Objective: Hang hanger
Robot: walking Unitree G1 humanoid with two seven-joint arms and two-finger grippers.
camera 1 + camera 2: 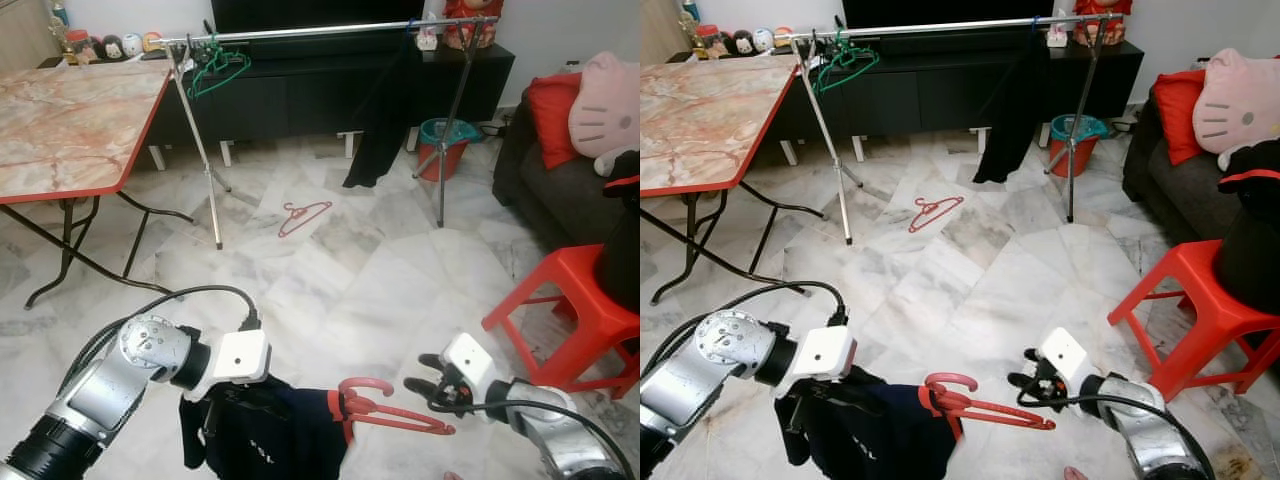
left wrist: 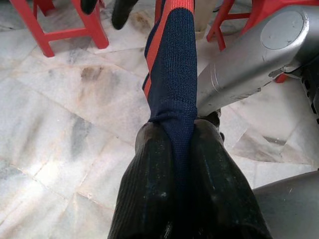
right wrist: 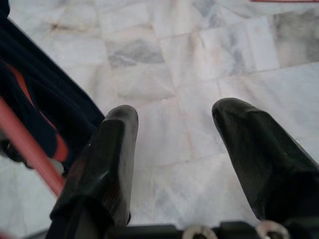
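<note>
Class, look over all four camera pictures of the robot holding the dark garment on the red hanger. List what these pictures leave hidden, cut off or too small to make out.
- Red hanger: its left half is buried in the dark garment, both eye views.
- Garment's lower part: cut off by the bottom edge, eye views.
- Left gripper: its fingertips pinch the fabric; the hanger is hidden there.
- Small figures on the far cabinet: too small to identify.
- Right gripper: open, with floor between its fingers.

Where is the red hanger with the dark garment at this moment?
In the left eye view, the red hanger is low in the foreground, between the left gripper, which pinches its dark garment, and the open right gripper.
</note>
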